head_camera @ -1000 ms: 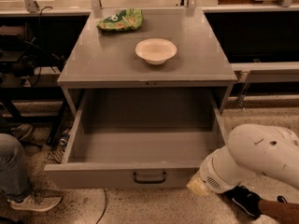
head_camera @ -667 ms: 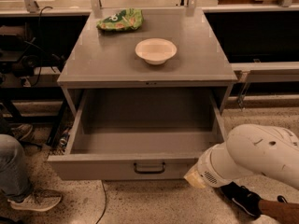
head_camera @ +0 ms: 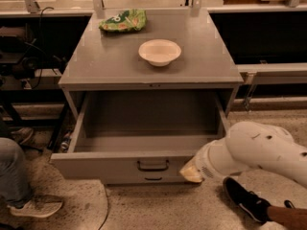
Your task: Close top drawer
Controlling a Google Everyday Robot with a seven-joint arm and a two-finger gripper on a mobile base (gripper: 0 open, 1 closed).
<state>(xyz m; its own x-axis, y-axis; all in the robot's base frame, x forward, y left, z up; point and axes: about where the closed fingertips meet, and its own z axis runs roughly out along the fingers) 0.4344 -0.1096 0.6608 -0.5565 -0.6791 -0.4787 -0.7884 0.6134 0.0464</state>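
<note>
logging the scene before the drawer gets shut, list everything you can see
cabinet: one, grey, centre of view
top drawer: one, grey, pulled out, nothing visible inside, black handle on its front
bowl: one, cream, middle of the cabinet top
bag: one, green, back left of the cabinet top
jeans leg: one, blue, left edge
grey shoes: two, floor, lower left
black shoe: one, floor, lower right
robot arm: one, white, lower right
gripper: one, yellowish, at the right end of the drawer front
</note>
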